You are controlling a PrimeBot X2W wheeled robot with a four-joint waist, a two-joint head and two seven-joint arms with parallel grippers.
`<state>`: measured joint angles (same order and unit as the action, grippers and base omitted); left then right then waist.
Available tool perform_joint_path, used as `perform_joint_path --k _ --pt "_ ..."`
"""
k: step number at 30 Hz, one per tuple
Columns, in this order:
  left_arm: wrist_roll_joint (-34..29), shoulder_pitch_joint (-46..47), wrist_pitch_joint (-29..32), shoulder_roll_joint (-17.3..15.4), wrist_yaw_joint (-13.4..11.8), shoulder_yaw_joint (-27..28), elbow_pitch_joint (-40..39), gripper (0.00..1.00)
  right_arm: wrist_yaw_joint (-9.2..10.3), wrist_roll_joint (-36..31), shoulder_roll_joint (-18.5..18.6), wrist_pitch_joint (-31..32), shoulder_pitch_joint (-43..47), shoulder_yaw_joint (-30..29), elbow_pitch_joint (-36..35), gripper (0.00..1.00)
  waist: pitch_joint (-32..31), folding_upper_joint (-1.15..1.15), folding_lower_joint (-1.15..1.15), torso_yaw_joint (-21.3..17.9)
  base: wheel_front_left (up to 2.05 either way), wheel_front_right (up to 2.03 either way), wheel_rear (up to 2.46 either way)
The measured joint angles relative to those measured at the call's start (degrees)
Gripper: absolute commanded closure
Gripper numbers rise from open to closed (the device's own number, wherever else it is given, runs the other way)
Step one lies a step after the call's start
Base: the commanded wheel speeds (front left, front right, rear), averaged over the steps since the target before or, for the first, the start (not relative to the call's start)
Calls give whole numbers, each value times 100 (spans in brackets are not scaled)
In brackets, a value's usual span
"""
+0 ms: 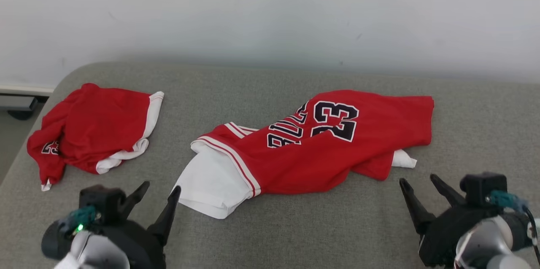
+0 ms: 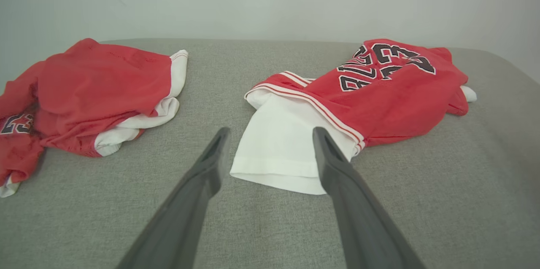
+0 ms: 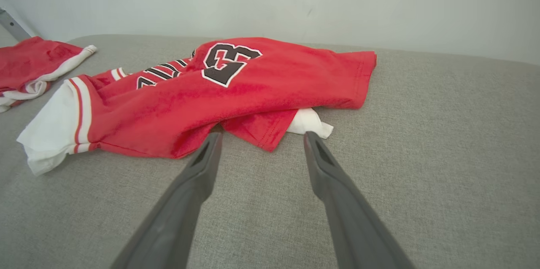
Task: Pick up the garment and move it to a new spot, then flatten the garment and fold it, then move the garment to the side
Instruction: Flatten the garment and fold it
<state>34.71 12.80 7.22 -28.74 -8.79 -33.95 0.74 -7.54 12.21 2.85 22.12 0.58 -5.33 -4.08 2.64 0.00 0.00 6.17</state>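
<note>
Grey cushion (image 1: 295, 231) under everything. Red jersey (image 1: 320, 155) crumpled mid-cushion, number up, white layer (image 1: 211, 184) poking out at 7 o'clock. Second red garment (image 1: 93, 130) bunched at 9 o'clock, well apart. Left gripper (image 1: 161, 186) at 7, right gripper (image 1: 418, 179) at 5, both spread wide, holding nothing. Probably light, limp, non-slippery: best pinched at two outer edges, sag expected.

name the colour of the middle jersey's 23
The 23 is black, outlined white; clearest in head view.
</note>
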Motion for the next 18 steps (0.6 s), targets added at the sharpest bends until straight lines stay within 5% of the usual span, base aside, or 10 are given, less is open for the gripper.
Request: perform_joint_path --k 11,18 --pt "179 1101 327 469 659 -259 1607 0 0 -485 0 565 -859 94 669 0 522 1 1 20 0 0 0" --pt "270 1561 552 605 789 -281 2370 0 0 -535 0 609 -1189 113 971 0 828 1 1 21 0 0 0"
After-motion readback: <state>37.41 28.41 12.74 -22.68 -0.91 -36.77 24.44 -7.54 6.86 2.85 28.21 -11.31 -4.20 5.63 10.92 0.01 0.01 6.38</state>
